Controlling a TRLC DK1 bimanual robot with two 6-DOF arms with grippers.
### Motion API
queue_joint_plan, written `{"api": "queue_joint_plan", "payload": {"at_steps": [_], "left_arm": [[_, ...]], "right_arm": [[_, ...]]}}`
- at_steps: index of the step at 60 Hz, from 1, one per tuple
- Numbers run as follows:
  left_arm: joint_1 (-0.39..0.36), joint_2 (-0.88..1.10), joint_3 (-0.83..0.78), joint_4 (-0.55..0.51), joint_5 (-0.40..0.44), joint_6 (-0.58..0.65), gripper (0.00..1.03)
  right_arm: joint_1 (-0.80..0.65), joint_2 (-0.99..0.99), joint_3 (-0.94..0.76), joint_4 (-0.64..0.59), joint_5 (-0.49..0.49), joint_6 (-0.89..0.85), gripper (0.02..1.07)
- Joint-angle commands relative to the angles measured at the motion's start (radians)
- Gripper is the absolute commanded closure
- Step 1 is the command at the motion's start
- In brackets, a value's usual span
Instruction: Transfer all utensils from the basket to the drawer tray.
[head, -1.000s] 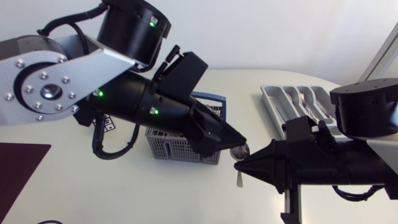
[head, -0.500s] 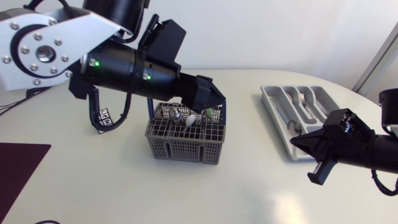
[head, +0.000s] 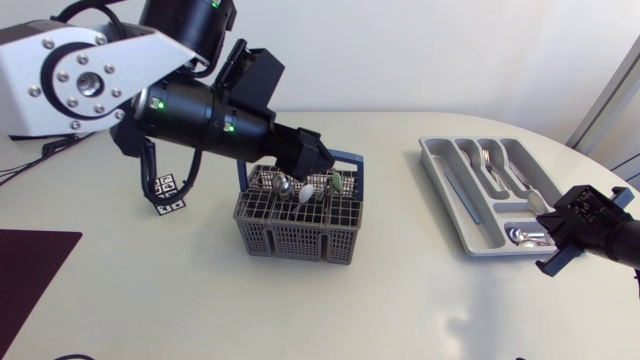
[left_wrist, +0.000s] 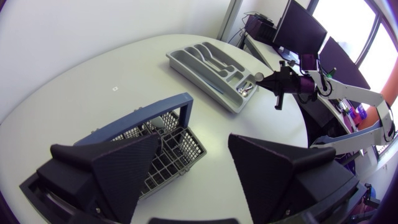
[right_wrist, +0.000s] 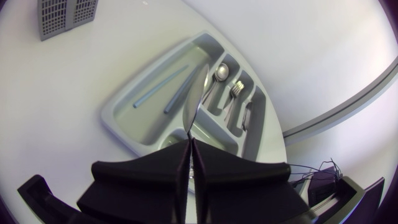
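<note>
The grey mesh basket (head: 297, 228) with a blue handle stands mid-table, with several utensils (head: 300, 188) upright inside. My left gripper (head: 318, 170) hovers just over its back rim, open and empty. In the left wrist view the basket (left_wrist: 175, 134) lies under and between the gripper's (left_wrist: 196, 140) spread fingers. The grey drawer tray (head: 470, 215) sits at the right. My right gripper (head: 547, 228) is at its near right corner, shut on a spoon (head: 520, 236) by the handle, bowl over the tray's front compartment. In the right wrist view the spoon (right_wrist: 196, 93) points ahead of the gripper (right_wrist: 189, 142) over the tray (right_wrist: 118, 118).
In the tray lie two blue sticks (right_wrist: 158, 87) in one slot, and a spoon (right_wrist: 221, 73), a fork (right_wrist: 235, 90) and a knife (right_wrist: 247, 115), each in its own slot. A small printed marker (head: 168, 208) lies left of the basket. A dark mat (head: 30, 270) covers the table's near left corner.
The two grippers have parted from their meeting point right of the basket. My left gripper opened and drew back over the basket. My right arm carried the spoon right, to the tray.
</note>
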Motion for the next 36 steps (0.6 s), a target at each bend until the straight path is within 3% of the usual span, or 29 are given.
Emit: {"api": "queue_joint_plan", "payload": {"at_steps": [1,22,36], "left_arm": [[0.022,0.01,-0.026,-0.018,-0.013,0.027,0.23],[0.047,-0.011,-0.059,-0.025,-0.027,0.041,0.23],[0.067,-0.028,-0.068,-0.03,-0.027,0.045,0.23]], "right_arm": [[-0.051,0.083,-0.013,0.066,0.005,-0.076,1.02],[-0.142,0.359,0.048,0.322,0.042,-0.163,1.01],[-0.168,0.371,0.104,0.328,0.036,-0.165,1.02]]}}
